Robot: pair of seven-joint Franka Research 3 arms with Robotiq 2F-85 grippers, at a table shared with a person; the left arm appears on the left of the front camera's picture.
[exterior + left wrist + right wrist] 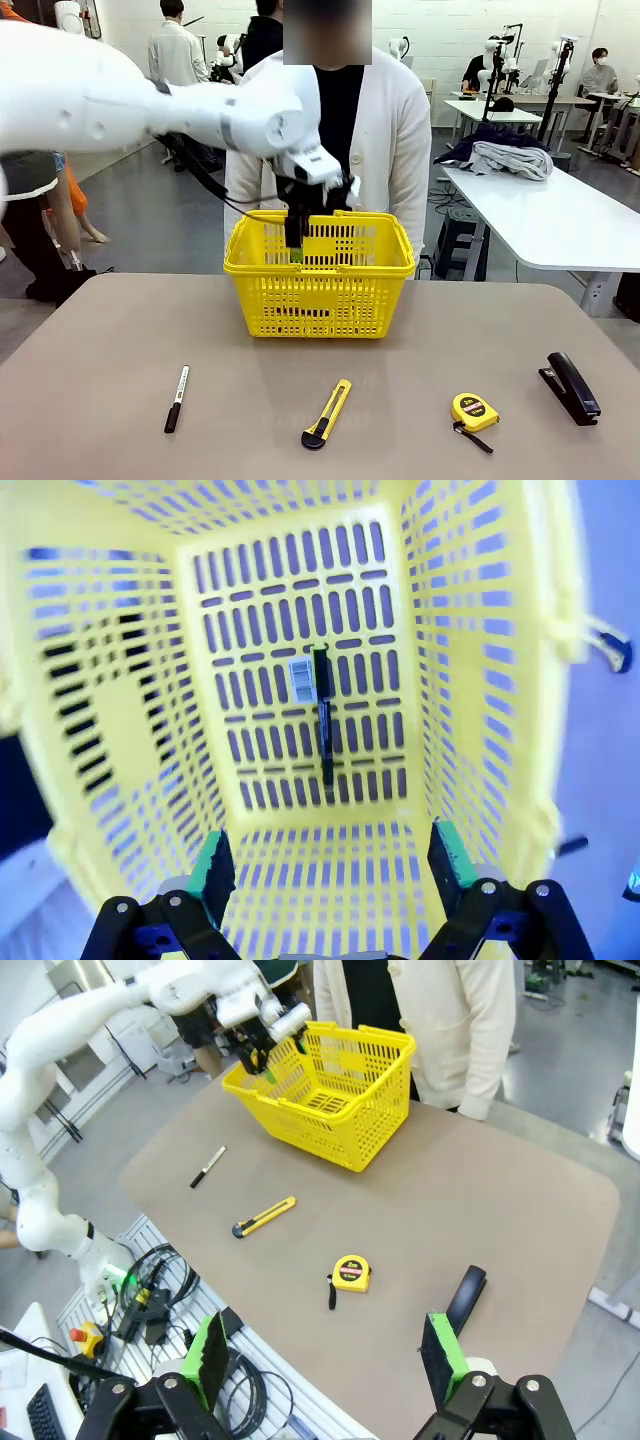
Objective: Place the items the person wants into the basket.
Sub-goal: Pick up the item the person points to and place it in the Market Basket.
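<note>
The yellow basket stands at the far middle of the table, in front of the person in a white cardigan. My left gripper hangs open inside its rim, nothing between the fingers. Below it a slim dark pen lies on the basket floor. The yellow-and-black utility knife and the round yellow tape measure lie near the front edge. My right gripper is open, high over the table's near side, with the tape measure below it.
A white marker with a black cap lies front left and a black stapler front right. The tabletop between basket and tools is bare. White tables stand behind on the right.
</note>
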